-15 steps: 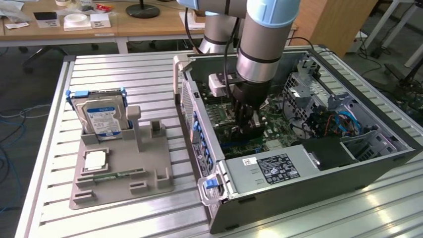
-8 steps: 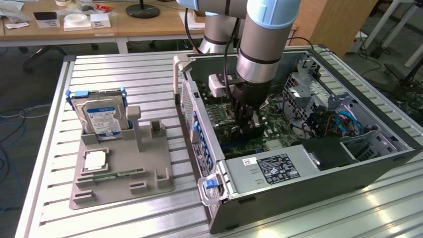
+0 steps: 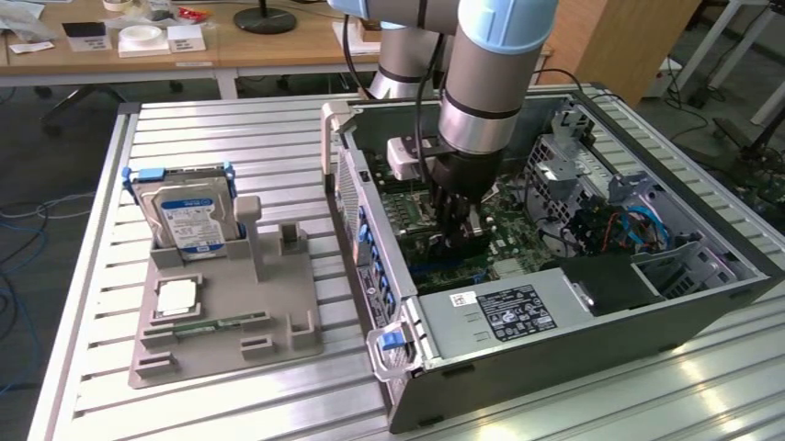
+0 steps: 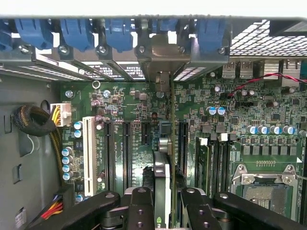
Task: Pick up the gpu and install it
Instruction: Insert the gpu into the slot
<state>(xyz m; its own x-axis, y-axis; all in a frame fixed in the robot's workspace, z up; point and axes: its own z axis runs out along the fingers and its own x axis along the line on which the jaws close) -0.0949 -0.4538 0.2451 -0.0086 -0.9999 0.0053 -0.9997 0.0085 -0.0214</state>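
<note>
Worktop (image 3: 245, 138) ribbed bare metal, dull silver sheen. Computer case (image 3: 589, 340) dark grey painted sheet metal, perforated mesh panels inside, blue plastic clips on the slot row. Motherboard (image 4: 144, 120) glossy green board. Gpu (image 4: 165, 172) thin card seen edge-on, silvery metal bracket end. Hand (image 4: 165, 211) matt black metal links with screws. Fixture tray (image 3: 233, 312) matt grey plastic. Hard drive (image 3: 190, 216) shiny metal, paper label. Arm (image 3: 491, 55) smooth light-blue plastic, brushed metal.

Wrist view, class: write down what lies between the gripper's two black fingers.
The thin, flat gpu card, seen edge-on, gripped above the green motherboard; the wrist view shows it.
</note>
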